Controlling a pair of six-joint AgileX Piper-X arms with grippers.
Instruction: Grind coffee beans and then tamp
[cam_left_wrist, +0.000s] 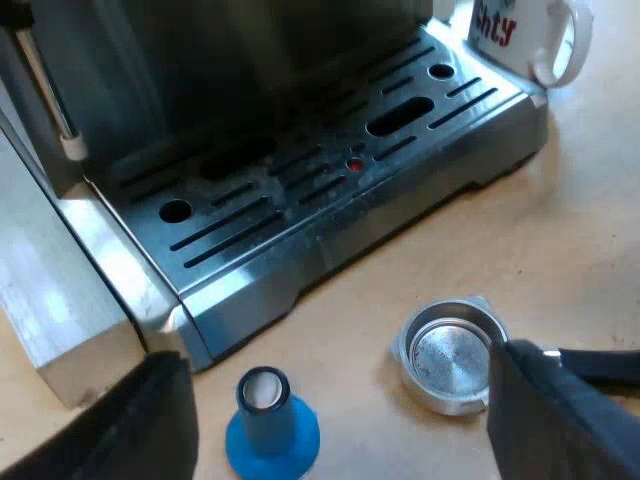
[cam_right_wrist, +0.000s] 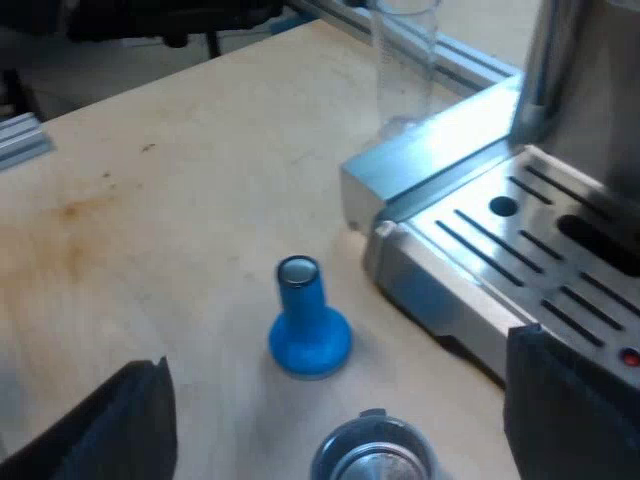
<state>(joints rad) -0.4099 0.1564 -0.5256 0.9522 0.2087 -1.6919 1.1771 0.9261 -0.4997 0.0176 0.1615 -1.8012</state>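
Standing upright on its flared round base, a blue plastic tamper (cam_left_wrist: 268, 420) (cam_right_wrist: 305, 330) is seen on the pale wooden tabletop (cam_left_wrist: 560, 230) (cam_right_wrist: 150, 200), just off one front corner of the slotted steel drip tray (cam_left_wrist: 330, 200) (cam_right_wrist: 520, 240) of the brushed-metal espresso machine (cam_left_wrist: 200, 60) (cam_right_wrist: 590, 80). A round silver metal holder (cam_left_wrist: 450, 355) (cam_right_wrist: 375, 455) with a dark handle (cam_left_wrist: 600, 365) is laid on the tabletop near the tamper but apart from it, before the tray's front edge. Its cup is turned upward and its bare metal floor is exposed.

The left gripper (cam_left_wrist: 335, 400) is held above the tabletop with its two black fingers spread wide. Nothing is gripped, and the tamper and the holder's cup are framed between the fingers, one of which overlaps the start of the handle. The right gripper (cam_right_wrist: 338, 400) is likewise spread wide and empty, over the tamper and the holder's rim.

A white ceramic mug (cam_left_wrist: 520, 35) with red lettering is placed at another corner of the drip tray; whether it is on the tray or beside it cannot be told. A clear measuring glass (cam_right_wrist: 405, 50) is stood beside the machine, close to the tabletop's edge.
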